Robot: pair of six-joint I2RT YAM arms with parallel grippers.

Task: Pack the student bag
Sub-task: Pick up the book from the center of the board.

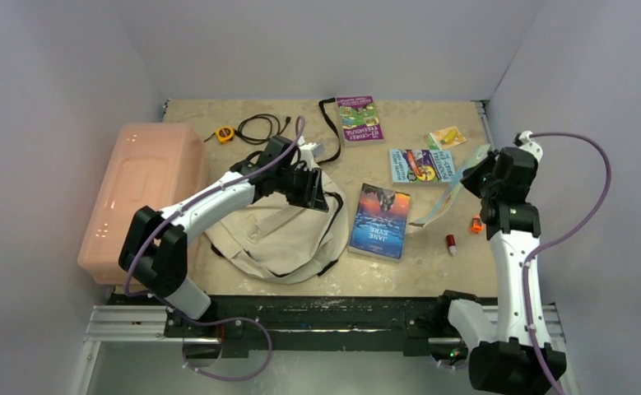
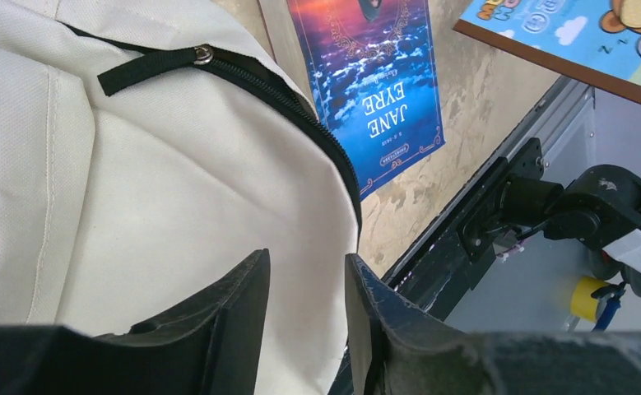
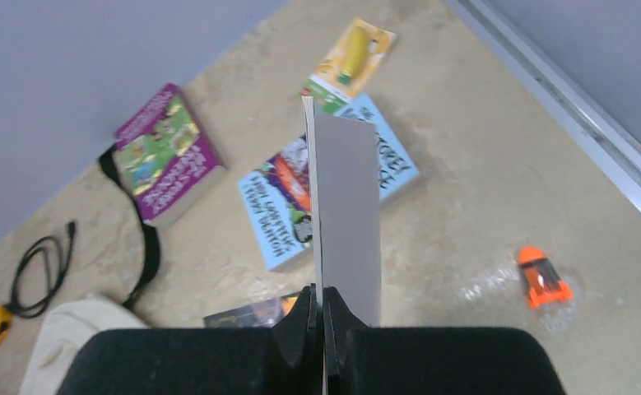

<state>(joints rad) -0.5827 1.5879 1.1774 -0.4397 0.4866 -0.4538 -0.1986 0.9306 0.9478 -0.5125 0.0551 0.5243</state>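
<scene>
- At centre-left of table [image 1: 432, 276]: student bag [image 1: 276, 234] lies flat, long axis 8-to-2 o'clock, zipper edge facing 3 o'clock.
- Left gripper [image 2: 304, 284]: jaws slightly apart over bag fabric.
- Right gripper [image 3: 322, 300]: clamped on thin booklet [image 3: 348, 214].

The student bag [image 2: 160, 189] is matt canvas, the Jane Eyre book [image 2: 374, 82] glossy-covered, the pink bin [image 1: 140, 193] smooth plastic.

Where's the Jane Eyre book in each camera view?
Top external: Jane Eyre book centre, right of the student bag.
Left wrist: top centre, against the bag's zipper edge.
Right wrist: probably the dark corner at bottom.
Shared landmark: the student bag, in all three.
</scene>
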